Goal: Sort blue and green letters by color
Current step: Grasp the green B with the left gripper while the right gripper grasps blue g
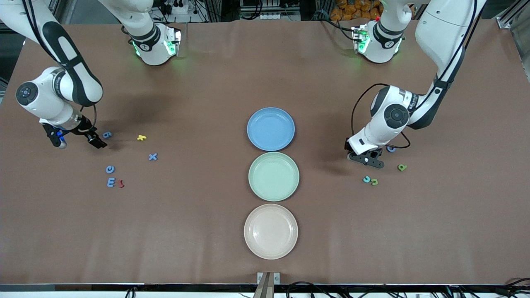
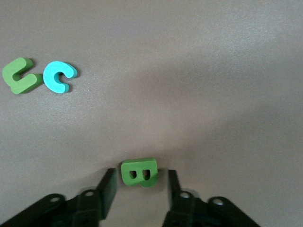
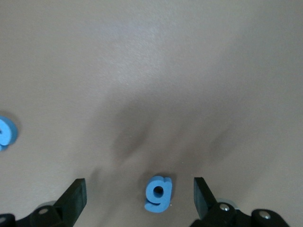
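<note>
Both grippers, left [image 2: 137,187] and right [image 3: 139,198], had jaws open, empty, straddling the green B [image 2: 139,172] and blue g [image 3: 158,193]; either thin letter could've skidded off on closing.

Brown table [image 1: 207,231], cluttered cable backdrop

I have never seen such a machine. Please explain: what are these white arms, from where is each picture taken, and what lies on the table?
Two robot arms work at a brown table. One picture looks down from a high camera; the other two come from cameras on the wrists. Three plates lie in a row: blue plate, green plate, pink plate. Small letters lie toward both ends. The left gripper is open around a green B; the right gripper is open around a blue g. Nothing is held.
</note>
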Tool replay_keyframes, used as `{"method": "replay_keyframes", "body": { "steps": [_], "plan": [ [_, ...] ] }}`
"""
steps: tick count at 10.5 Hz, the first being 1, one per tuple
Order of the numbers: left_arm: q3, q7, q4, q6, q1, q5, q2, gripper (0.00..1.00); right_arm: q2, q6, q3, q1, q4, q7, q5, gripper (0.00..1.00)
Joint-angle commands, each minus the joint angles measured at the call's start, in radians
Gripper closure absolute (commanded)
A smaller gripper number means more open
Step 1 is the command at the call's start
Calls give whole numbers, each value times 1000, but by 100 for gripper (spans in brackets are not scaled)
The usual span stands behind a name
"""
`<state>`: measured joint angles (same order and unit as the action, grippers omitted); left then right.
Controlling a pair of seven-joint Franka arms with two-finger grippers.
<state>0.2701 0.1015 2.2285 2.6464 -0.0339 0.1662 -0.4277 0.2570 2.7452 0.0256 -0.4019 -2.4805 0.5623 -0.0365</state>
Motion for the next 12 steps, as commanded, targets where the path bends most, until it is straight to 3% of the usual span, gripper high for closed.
{"method": "replay_keyframes", "body": {
  "steps": [1,6,7,8,9,10,12],
  "plan": [
    [-2,23,-13,10,2,30,-14,55,4,54,7,-22,-49,15,-2,0],
    [-2,24,-26,10,6,29,-34,55,-10,54,7,-23,-83,13,-2,0],
    [-2,26,-26,10,6,30,-36,60,-12,54,7,-23,-84,13,-3,0],
    [-2,29,-26,10,6,30,-34,78,-10,54,7,-25,-84,11,-3,2],
    [-2,41,-26,10,6,30,-34,95,-10,54,7,-25,-84,10,-3,11],
    [0,61,-27,9,6,30,-29,100,-7,54,7,-25,-83,5,-3,17],
    [7,128,-38,3,-10,30,3,100,-4,56,7,-31,-83,-2,-5,33]
  ]
}}
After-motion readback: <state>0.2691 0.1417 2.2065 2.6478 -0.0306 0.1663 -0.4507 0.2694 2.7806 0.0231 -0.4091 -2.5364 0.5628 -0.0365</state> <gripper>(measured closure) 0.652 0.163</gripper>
